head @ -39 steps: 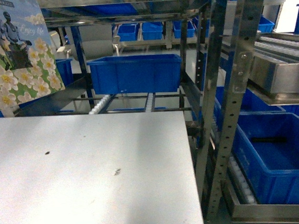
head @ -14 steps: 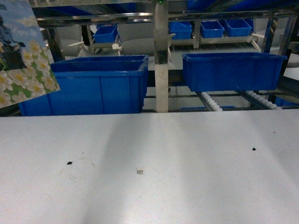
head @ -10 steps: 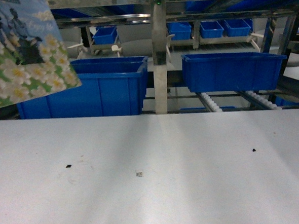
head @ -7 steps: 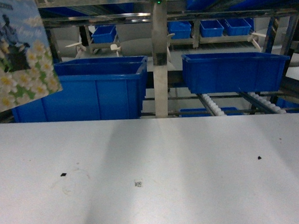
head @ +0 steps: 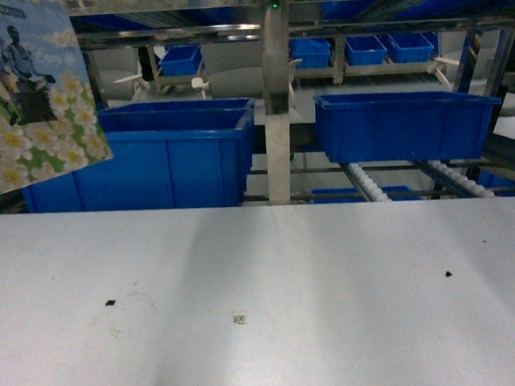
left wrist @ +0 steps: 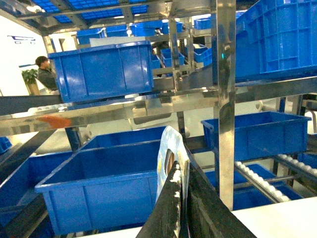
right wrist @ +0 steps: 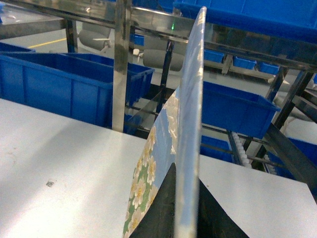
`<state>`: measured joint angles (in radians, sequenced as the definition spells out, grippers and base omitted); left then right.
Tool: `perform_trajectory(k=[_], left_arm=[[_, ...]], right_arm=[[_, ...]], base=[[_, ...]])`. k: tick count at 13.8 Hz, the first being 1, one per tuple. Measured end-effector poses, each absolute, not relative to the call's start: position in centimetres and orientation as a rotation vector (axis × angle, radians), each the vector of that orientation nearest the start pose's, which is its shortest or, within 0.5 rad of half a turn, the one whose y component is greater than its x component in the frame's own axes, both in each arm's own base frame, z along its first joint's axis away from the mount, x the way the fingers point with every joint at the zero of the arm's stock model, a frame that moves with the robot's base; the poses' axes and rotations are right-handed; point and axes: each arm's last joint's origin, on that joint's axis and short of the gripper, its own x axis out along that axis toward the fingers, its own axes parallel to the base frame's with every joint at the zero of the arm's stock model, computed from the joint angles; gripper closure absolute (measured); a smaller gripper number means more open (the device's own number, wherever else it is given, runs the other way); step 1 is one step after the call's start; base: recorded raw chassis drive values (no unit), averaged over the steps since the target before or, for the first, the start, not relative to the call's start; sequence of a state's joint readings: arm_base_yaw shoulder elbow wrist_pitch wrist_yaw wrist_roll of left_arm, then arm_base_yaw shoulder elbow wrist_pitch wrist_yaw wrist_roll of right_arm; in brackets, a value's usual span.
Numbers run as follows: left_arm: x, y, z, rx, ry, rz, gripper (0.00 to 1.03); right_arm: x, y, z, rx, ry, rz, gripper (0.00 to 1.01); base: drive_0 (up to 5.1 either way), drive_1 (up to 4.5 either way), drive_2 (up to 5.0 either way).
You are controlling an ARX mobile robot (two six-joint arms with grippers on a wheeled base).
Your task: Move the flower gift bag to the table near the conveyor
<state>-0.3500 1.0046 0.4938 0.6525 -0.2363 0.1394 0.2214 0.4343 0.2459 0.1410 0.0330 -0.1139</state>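
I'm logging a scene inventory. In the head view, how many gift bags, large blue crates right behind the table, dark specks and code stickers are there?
flower gift bag: 1
large blue crates: 2
dark specks: 2
code sticker: 1
Total: 6

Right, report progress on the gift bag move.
Done: the robot faces the table beside the conveyor. In hand: the flower gift bag hangs above the tabletop, pinched by the left gripper; the right gripper also clamps a flowered bag edge. Left: lower it onto the table and release.
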Motion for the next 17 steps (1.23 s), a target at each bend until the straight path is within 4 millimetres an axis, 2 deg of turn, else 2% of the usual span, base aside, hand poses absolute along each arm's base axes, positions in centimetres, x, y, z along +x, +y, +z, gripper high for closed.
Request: perform_trajectory(k=[3,5,9,12,17], left_arm=[[20.6,-6.8,27.2,0.098,-0.143,-0.104,1.01],[20.6,-6.8,27.2,0.098,-0.144,-0.104,1.01],[20.6,-6.8,27.2,0.098,-0.144,-0.104,1.01],[20.6,-6.8,27.2,0.098,-0.144,-0.104,1.01],[20.6,-6.8,27.2,0.098,-0.143,-0.104,1.01]], right_arm=[[15.8,1.7,20.3,-0.131,0.064,0.212,0.99],[18.9,0.8,19.1,-0.143,0.084,0.203,0.99],[26.0,0.3,18.6,-0.156,0.098,0.202,0.99],[30.1,-0.1,15.8,-0.152,0.195,0.195,0.99],[35.2,-0.8,11.1,-0.124,0.342,0.226,0.99]], base=[[0.0,0.0,0.0],[0.0,0.0,0.0],[0.0,0.0,0.0],[0.0,0.0,0.0],[0.0,0.0,0.0]])
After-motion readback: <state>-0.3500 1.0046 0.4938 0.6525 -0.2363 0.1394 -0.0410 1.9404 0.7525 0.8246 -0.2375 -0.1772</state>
